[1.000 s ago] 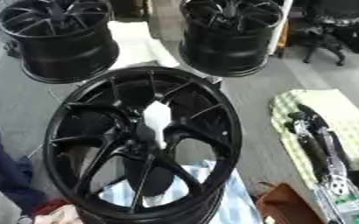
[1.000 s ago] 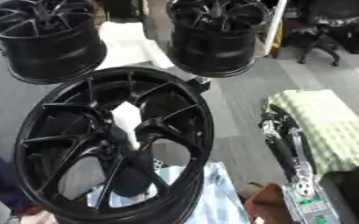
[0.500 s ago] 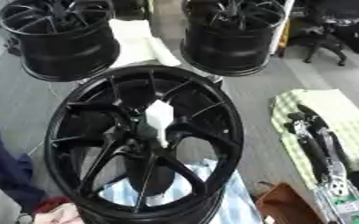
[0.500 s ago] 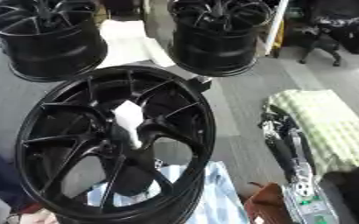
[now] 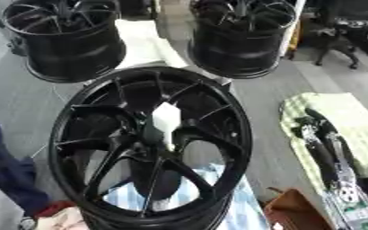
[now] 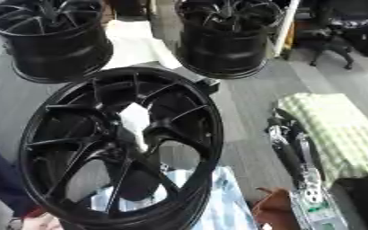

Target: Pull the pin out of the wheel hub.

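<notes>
Three black wheels sit in front of me: two stand at the back, left [image 5: 65, 40] and right [image 5: 242, 36], and the big wheel hub [image 5: 152, 146] tilts up right under my view. At its centre, among the spokes, I see a pale whitish shape [image 5: 166, 120]; whether that is the pin I cannot tell. My right arm [image 5: 332, 166] comes in low on the right, black and silver, stretched along the green checked cloth [image 5: 336, 121], well apart from the hub. Whether that hand's fingers are straight or curled I cannot tell. My left hand shows nowhere. Blue striped fabric [image 5: 242, 211] lies beneath the hub's near rim.
</notes>
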Motion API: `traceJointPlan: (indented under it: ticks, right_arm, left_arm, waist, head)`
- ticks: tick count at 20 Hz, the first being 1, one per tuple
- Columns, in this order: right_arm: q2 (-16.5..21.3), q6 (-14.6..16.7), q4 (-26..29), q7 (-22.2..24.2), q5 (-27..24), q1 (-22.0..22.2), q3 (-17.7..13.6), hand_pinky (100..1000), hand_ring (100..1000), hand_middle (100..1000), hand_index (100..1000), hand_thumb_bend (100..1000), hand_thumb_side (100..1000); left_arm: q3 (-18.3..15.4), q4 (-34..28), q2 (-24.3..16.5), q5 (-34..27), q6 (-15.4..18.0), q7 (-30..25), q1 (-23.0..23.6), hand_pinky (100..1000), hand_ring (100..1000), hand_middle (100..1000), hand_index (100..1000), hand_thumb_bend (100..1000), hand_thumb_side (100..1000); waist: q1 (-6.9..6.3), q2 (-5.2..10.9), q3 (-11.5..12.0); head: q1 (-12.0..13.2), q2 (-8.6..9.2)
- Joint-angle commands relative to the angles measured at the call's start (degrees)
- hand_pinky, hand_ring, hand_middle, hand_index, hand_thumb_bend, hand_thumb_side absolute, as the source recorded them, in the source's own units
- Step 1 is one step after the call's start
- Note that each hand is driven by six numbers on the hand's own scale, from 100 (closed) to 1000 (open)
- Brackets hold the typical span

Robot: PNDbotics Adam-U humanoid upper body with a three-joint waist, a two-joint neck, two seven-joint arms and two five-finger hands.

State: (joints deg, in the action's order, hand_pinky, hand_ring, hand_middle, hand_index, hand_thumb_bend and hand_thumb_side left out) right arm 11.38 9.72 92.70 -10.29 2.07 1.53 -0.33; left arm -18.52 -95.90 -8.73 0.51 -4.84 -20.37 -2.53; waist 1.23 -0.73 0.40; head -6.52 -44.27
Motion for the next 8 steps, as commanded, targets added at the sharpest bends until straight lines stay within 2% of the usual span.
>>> traceJointPlan:
  ticks: [1, 8]
  right_arm:
    - [0.69, 0.01, 0.93, 0.18, -0.22, -0.53, -0.01, 758, 694, 715, 894, 114, 664]
    - [0.67, 0.02, 0.94, 0.36, -0.23, -0.51, 0.1, 758, 694, 716, 894, 117, 660]
  left_arm:
    - [0.32, -0.64, -0.47, 0.05, 0.26, -0.43, -0.41, 650, 1000, 608, 861, 100, 909]
    - [0.53, -0.65, -0.24, -0.42, 0.48, -0.92, -0.21, 651, 1000, 608, 860, 100, 912]
  waist:
    - [0.01, 0.16, 0.08]
    - [0.02, 0.16, 0.07]
  head:
    - [0.19, 0.15]
    - [0.39, 0.15]
